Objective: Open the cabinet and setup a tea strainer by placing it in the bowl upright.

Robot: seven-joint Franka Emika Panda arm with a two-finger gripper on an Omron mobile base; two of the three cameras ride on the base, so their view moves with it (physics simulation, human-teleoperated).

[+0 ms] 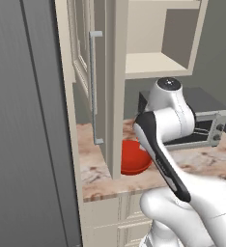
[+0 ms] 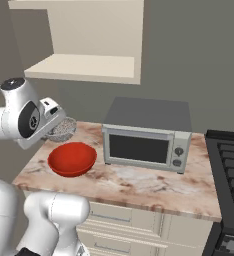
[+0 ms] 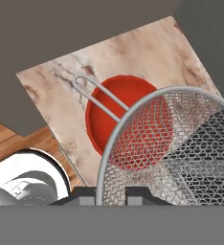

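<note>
My gripper [image 3: 111, 195] is clamped on the tea strainer's [image 3: 181, 143] rim, holding it above the red bowl [image 2: 72, 158] near the counter's [image 2: 139, 182] left end. It looks light, stiff and easily bent, so the rim suits gripping. Its wire handle [image 3: 97, 93] points away from me across the bowl.

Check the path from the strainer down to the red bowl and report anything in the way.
Nothing visible blocks it. The gripper holds the strainer in the air above the counter, just behind and above the bowl, which looks empty. The microwave stands off to the side.
</note>
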